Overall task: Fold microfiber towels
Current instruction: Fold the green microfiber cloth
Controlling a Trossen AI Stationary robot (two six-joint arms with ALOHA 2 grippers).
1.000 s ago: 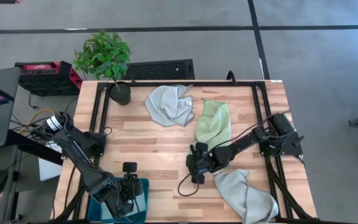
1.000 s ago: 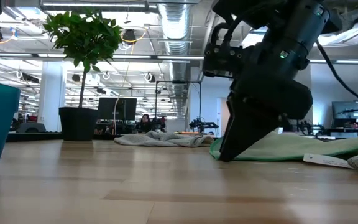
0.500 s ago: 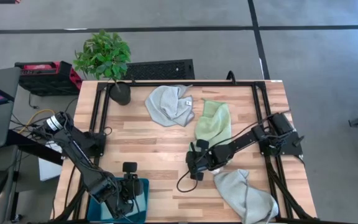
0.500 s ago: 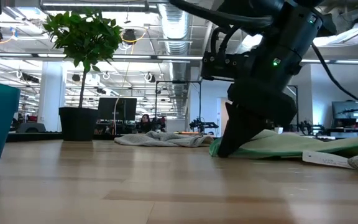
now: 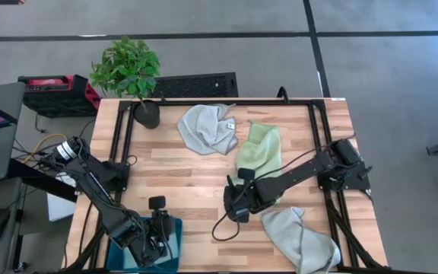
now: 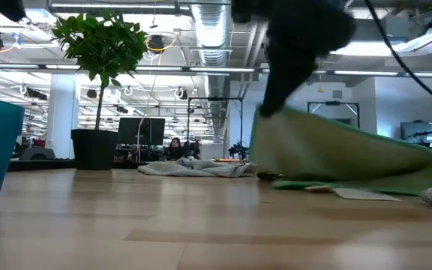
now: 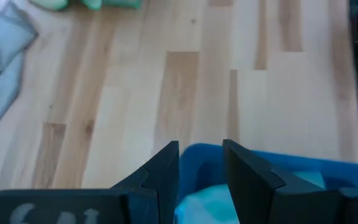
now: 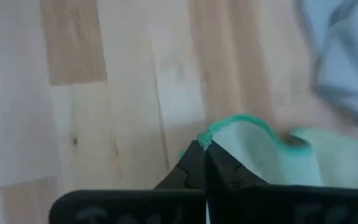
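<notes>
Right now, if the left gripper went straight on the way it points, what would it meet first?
Probably the teal bin: the left gripper hangs directly over it, jaws apart, pointing down into it. Depth is unclear.

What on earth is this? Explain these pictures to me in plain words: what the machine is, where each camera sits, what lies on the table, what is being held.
Two dark robot arms work at a wooden table. One camera looks straight down, one sits at table height, and one rides on each wrist. The right gripper is pinched shut on a corner of the green towel, lifting that edge off the wood; the table-height view shows the cloth hanging from it. The left gripper hovers, fingers apart, over a teal bin with a light blue cloth inside. A grey towel with a white tag lies near a potted plant, another grey towel at the near right corner.
</notes>
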